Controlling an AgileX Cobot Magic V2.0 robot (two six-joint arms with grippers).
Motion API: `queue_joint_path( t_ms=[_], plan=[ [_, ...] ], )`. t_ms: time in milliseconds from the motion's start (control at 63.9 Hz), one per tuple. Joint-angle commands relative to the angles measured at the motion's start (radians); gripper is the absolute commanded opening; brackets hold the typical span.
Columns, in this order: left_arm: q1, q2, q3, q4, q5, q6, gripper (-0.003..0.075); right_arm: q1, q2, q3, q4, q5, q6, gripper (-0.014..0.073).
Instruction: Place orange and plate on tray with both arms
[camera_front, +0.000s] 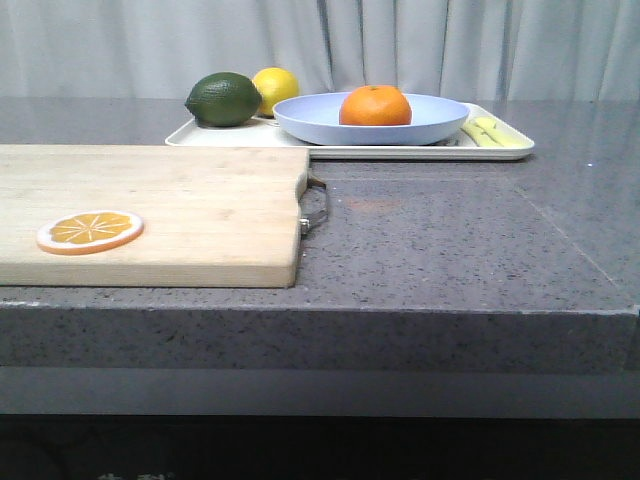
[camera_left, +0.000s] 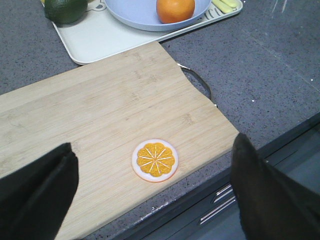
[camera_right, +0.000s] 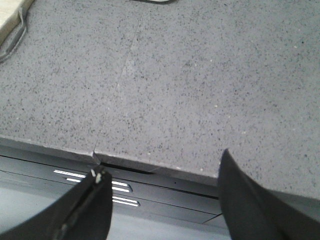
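The orange (camera_front: 375, 105) sits in the pale lavender-blue plate (camera_front: 430, 127), and the plate rests on the white tray (camera_front: 500, 150) at the back of the counter. In the left wrist view the orange (camera_left: 175, 9), the plate (camera_left: 131, 14) and the tray (camera_left: 100, 42) show far from the fingers. My left gripper (camera_left: 155, 150) is open and empty above the front edge of the cutting board, over the orange slice (camera_left: 155, 160). My right gripper (camera_right: 162, 175) is open and empty over the counter's front edge. Neither gripper shows in the front view.
A wooden cutting board (camera_front: 180, 210) with a metal handle (camera_front: 316, 205) lies at the front left, the flat orange slice (camera_front: 90, 231) on it. A dark green lime (camera_front: 223, 99), a yellow lemon (camera_front: 276, 88) and pale yellow-green pieces (camera_front: 495, 133) also lie on the tray. The grey counter (camera_right: 200, 85) drops off at the front.
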Motion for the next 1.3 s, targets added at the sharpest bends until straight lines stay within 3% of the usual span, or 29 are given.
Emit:
queue_joint_path(
  t_ms=[0,453,579,751,923,1282],
  plan=[
    [0.001,0.001,-0.025,-0.009,-0.069,-0.008,0.0602,-0.001,-0.018,-0.012,-0.006,-0.089,-0.012,0.0475],
    [0.001,0.001,-0.025,-0.009,-0.069,-0.008,0.0576,-0.001,-0.018,-0.012,-0.005,-0.102,-0.012,0.0472],
    [0.001,0.001,-0.025,-0.009,-0.069,-0.008,0.0450,-0.001,-0.018,-0.012,-0.005,-0.102,-0.012,0.0374],
    [0.001,0.001,-0.025,-0.009,-0.069,-0.008,0.0191,-0.001,-0.018,-0.012,-0.005,-0.096,-0.012,0.0097],
    [0.001,0.001,-0.025,-0.009,-0.069,-0.008,-0.0019,-0.001,-0.018,-0.012,-0.005,-0.098,-0.012,-0.0075],
    [0.001,0.001,-0.025,-0.009,-0.069,-0.008,-0.0018,-0.001,-0.018,-0.012,-0.005,-0.103,-0.012,-0.0068]
  ],
)
